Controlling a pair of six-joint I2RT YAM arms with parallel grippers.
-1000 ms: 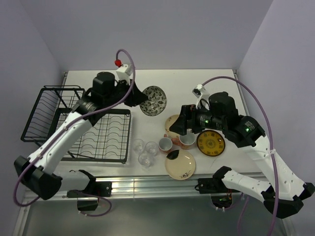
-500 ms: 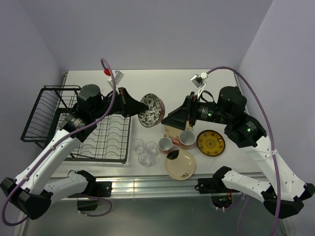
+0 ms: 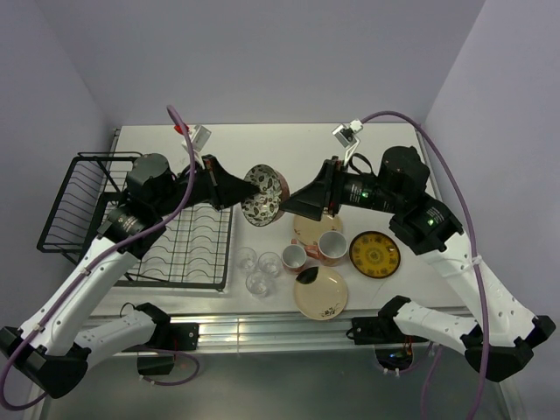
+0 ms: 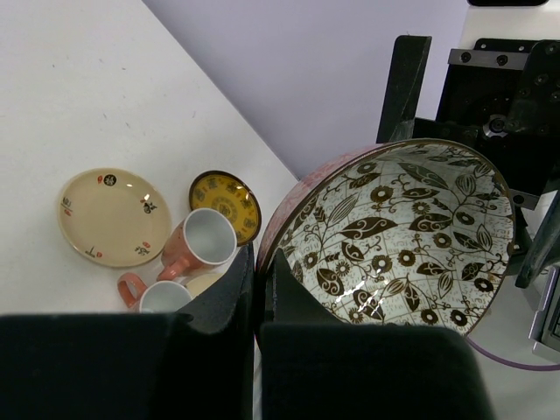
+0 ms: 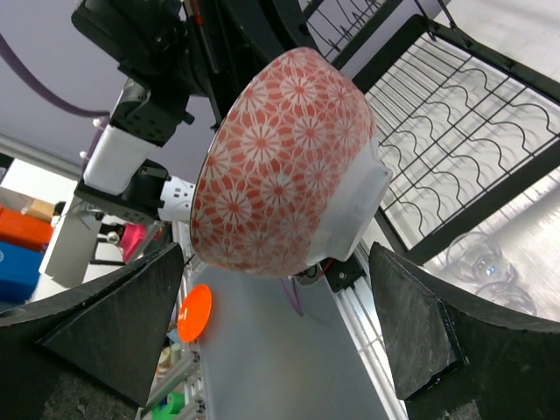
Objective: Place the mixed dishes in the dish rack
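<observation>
Meanwhile, the dish rack is sitting unmoved at the left of the top view. The right gripper is rising from the pink mugs and swinging left, its fingers spread wide either side of the dark patterned bowl. The left gripper is still pinching that bowl by its rim, tilted, mid-frame above the table.

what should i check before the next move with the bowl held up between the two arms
1. left gripper shut on the rim of the bowl: ok
2. bowl lifted off the table and turned on edge: ok
3. right gripper open, facing the bowl's red outside: ok
4. right gripper's fingers touching the bowl: cannot tell
5. dish rack to the left of the bowl, on the left arm's side: ok
6. glasses and mugs on the table, apart from both grippers: ok
</observation>
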